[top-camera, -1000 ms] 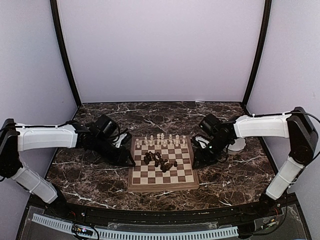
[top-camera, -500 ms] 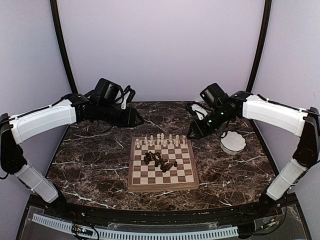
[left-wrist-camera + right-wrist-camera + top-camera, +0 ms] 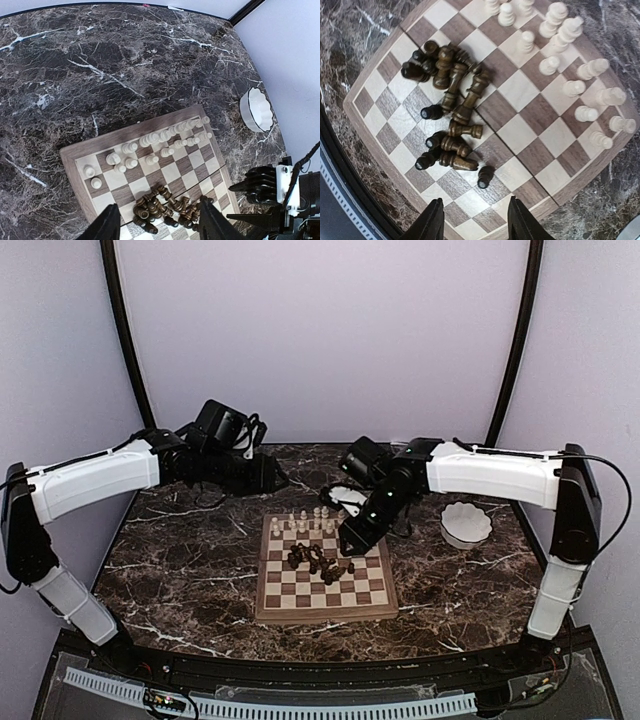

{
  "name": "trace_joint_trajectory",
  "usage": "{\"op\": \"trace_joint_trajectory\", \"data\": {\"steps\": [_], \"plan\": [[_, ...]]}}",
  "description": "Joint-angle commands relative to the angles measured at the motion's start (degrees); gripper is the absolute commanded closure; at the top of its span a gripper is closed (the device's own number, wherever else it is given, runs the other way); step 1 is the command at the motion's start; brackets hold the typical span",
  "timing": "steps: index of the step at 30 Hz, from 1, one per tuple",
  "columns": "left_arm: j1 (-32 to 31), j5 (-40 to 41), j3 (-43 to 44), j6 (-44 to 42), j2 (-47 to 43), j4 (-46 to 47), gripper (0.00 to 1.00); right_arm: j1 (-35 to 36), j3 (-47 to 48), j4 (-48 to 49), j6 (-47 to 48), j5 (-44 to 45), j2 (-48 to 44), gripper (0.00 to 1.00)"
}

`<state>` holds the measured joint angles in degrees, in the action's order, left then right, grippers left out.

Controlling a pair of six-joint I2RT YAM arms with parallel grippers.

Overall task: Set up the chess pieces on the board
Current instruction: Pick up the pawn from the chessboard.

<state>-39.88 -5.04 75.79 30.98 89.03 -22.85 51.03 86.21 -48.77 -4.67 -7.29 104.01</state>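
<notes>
The square wooden board [image 3: 325, 604], thick-rimmed and checkered, lies mid-desk [image 3: 180, 580] on veined dark marble. Turned cream pieces [image 3: 320, 520] stand in two far rows, while dark brown pieces [image 3: 452, 107] lie heaped at centre, mostly toppled. The left hand [image 3: 160, 227] and right hand [image 3: 475, 222] hang above it, fingers spread, holding nothing. A white scalloped bowl [image 3: 466, 525] stands to the right.

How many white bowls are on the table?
1. The white scalloped bowl sits on the dark marble table, right of the checkered wooden chessboard. No other shows; some table is covered.
</notes>
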Motion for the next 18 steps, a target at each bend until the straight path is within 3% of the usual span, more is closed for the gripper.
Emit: {"op": "trace_joint_trajectory", "data": {"steps": [1, 18], "plan": [[0.0, 1.6, -3.4, 1.7, -5.0, -1.1, 0.43, 1.8, 1.7, -2.9, -0.1, 3.9, 2.9, 0.55], [0.1, 0.5, -5.7, 3.4, -5.3, -1.1, 0.44, 3.0, 2.8, -4.3, -0.9, 4.7, 7.9, 0.64]]}}
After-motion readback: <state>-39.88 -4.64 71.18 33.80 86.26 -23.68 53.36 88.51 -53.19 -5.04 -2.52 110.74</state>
